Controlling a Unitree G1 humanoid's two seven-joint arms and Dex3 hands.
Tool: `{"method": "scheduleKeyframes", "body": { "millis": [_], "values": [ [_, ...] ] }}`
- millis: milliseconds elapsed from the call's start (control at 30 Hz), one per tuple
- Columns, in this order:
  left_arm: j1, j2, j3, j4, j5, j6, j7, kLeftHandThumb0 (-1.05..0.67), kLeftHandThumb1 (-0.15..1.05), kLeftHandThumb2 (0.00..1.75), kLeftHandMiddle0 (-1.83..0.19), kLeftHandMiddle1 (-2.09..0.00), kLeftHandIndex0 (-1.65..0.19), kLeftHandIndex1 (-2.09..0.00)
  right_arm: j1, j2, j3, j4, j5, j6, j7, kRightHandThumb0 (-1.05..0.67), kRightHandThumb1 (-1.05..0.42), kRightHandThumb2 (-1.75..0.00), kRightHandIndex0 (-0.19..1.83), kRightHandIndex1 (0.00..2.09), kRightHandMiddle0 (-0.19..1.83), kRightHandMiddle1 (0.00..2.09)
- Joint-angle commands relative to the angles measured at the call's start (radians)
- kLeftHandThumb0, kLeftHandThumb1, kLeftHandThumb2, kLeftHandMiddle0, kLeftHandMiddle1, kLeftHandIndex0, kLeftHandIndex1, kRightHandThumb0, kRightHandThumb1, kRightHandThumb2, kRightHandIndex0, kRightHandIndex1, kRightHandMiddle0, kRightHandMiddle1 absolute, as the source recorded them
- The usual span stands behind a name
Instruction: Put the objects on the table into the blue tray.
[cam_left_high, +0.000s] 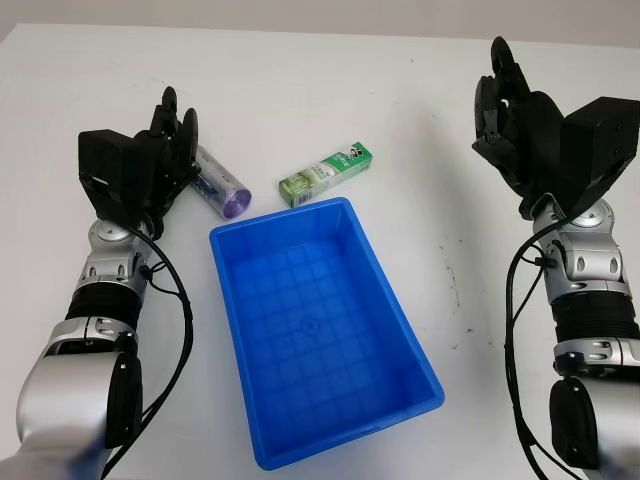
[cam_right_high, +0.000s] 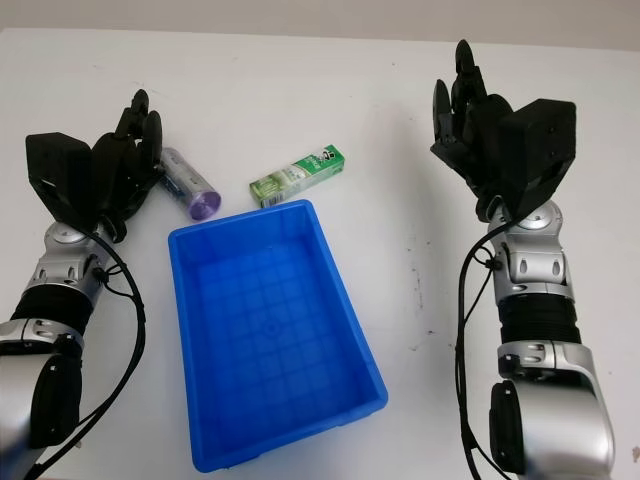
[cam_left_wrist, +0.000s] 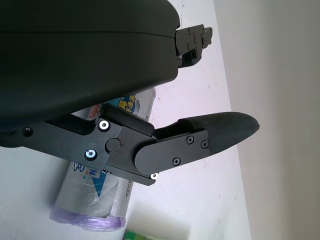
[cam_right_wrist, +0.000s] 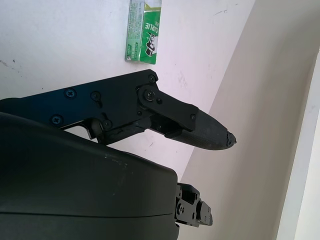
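A silver roll with a purple end (cam_left_high: 221, 184) lies on the white table, left of the blue tray's far corner. My left hand (cam_left_high: 174, 128) is open just to the left of the roll, holding nothing; in the left wrist view the roll (cam_left_wrist: 102, 197) lies under the hand's fingers (cam_left_wrist: 220, 132). A green and white box (cam_left_high: 326, 174) lies just beyond the far rim of the blue tray (cam_left_high: 285, 212), which holds nothing. My right hand (cam_left_high: 503, 95) is open and raised at the far right, well away from the box (cam_right_wrist: 145, 30).
The blue tray's near corner (cam_left_high: 262, 462) reaches close to the table's front edge. White tabletop (cam_left_high: 440, 200) stretches between the tray and the right arm. The table's far edge runs along the top.
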Motion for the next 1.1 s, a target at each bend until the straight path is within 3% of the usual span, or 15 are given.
{"method": "scheduleKeyframes", "body": {
  "millis": [0, 433, 533, 600, 633, 667, 700, 800, 933, 1000, 1067],
  "values": [
    [0.002, 0.014, 0.005, -0.014, -0.005, -0.012, -0.004, -0.76, 1.05, 0.70, 0.19, 0.00, 0.19, 0.00, 0.001, 0.001, -0.010, -0.015, 0.011, -0.006, 0.004, -0.57, -1.05, -0.80, -0.19, 0.00, -0.19, 0.00],
    [0.006, 0.013, 0.006, -0.016, -0.007, -0.018, 0.001, -0.78, 1.05, 0.70, 0.19, 0.00, 0.19, 0.00, -0.028, -0.003, -0.006, -0.017, 0.006, 0.012, -0.004, -0.59, -1.05, -0.76, -0.19, 0.00, -0.19, 0.00],
    [0.012, 0.020, 0.011, -0.020, -0.011, -0.020, -0.003, -0.77, 1.05, 0.69, 0.19, 0.00, 0.19, 0.00, -0.060, -0.006, 0.007, -0.027, -0.019, 0.001, -0.026, -0.59, -1.05, -0.56, -0.16, 0.02, -0.16, 0.03],
    [0.015, 0.023, 0.011, -0.025, -0.012, -0.019, -0.005, -0.77, 1.05, 0.68, 0.19, 0.00, 0.19, 0.00, -0.110, -0.031, 0.052, -0.013, -0.095, -0.048, -0.045, -0.61, -1.05, -0.35, -0.04, 0.08, -0.05, 0.08],
    [0.016, 0.025, 0.010, -0.027, -0.011, -0.016, -0.007, -0.77, 1.05, 0.68, 0.19, 0.00, 0.19, 0.00, -0.143, -0.042, 0.074, -0.001, -0.129, -0.072, -0.044, -0.62, -0.99, -0.19, 0.13, 0.17, 0.07, 0.21],
    [0.016, 0.027, 0.008, -0.028, -0.010, -0.011, -0.009, -0.77, 1.05, 0.68, 0.19, 0.00, 0.19, 0.00, -0.172, -0.056, 0.104, 0.010, -0.173, -0.105, -0.042, -0.61, -0.97, -0.13, 0.18, 0.23, 0.03, 0.45],
    [0.016, 0.029, 0.008, -0.029, -0.010, -0.009, -0.010, -0.78, 1.05, 0.68, 0.19, 0.00, 0.19, 0.00, -0.190, -0.063, 0.121, 0.019, -0.201, -0.128, -0.040, -0.60, -0.94, -0.09, 0.23, 0.30, -0.03, 0.68],
    [0.013, 0.034, 0.001, -0.033, -0.003, -0.002, -0.013, -0.77, 1.05, 0.69, 0.19, 0.00, 0.19, 0.00, -0.272, -0.105, 0.216, 0.092, -0.326, -0.272, -0.019, -0.52, -0.85, -0.05, 0.25, 0.44, -0.11, 1.02],
    [0.011, 0.034, -0.002, -0.048, 0.002, 0.017, -0.004, -0.76, 1.05, 0.70, 0.19, 0.00, 0.19, 0.00, -0.369, -0.142, 0.333, 0.203, -0.492, -0.424, -0.038, -0.59, -0.81, -0.05, 0.26, 0.52, -0.01, 0.92],
    [0.010, 0.031, -0.003, -0.059, 0.005, 0.027, 0.001, -0.76, 1.05, 0.69, 0.19, 0.00, 0.19, 0.00, -0.425, -0.156, 0.409, 0.255, -0.594, -0.472, -0.041, -0.61, -0.82, -0.07, 0.23, 0.44, 0.11, 0.64],
    [0.011, 0.030, -0.005, -0.067, 0.007, 0.032, 0.003, -0.76, 1.05, 0.69, 0.19, 0.00, 0.19, 0.00, -0.466, -0.163, 0.466, 0.307, -0.670, -0.524, -0.057, -0.62, -0.83, -0.07, 0.22, 0.41, 0.15, 0.56]
  ]
}}
